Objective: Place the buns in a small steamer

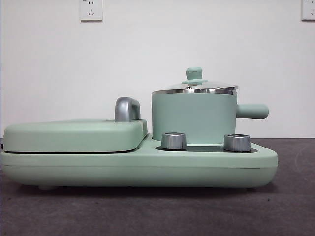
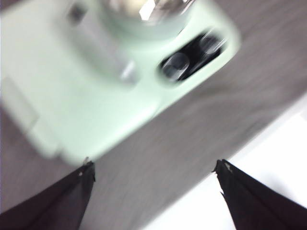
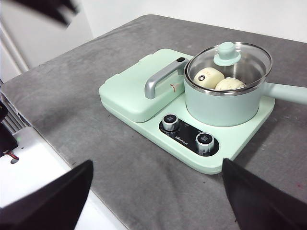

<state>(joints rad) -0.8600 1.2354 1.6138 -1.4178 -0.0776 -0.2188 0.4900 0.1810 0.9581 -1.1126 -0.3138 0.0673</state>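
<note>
The small steamer [image 1: 194,120] stood on the right-hand part of a mint-green cooker base [image 1: 138,164], its lid [image 1: 195,87] in place. It was a mint-green cylindrical pot with a bright steel rim, and a stubby green side handle [image 1: 252,111] projected from its wall toward the right in the front view. The lid was domed and steel-edged with a see-through top, crowned by a green knob [image 3: 226,52]. Through the lid, in the right wrist view, both buns lay inside the pot, side by side and touching or nearly so: a smooth cream-white bun [image 3: 208,77] bearing a small dark mark, and a second cream-white bun [image 3: 229,84] whose surface detail was too small to make out. Beside the steamer on the same base lay a flat griddle cover [image 1: 74,135] with a curved chrome handle [image 3: 161,78]. Two metal dials [image 3: 187,130] sat on a black panel at the base's front edge, just before the steamer. The base rested on a grey table [image 3: 81,86].

The left gripper [image 2: 153,170] hung over the table's edge, apart from the cooker, jaws spread wide with nothing between them; that view was blurred. The right gripper [image 3: 156,175] was likewise spread and empty, near the table's edge and well clear of the steamer.
</note>
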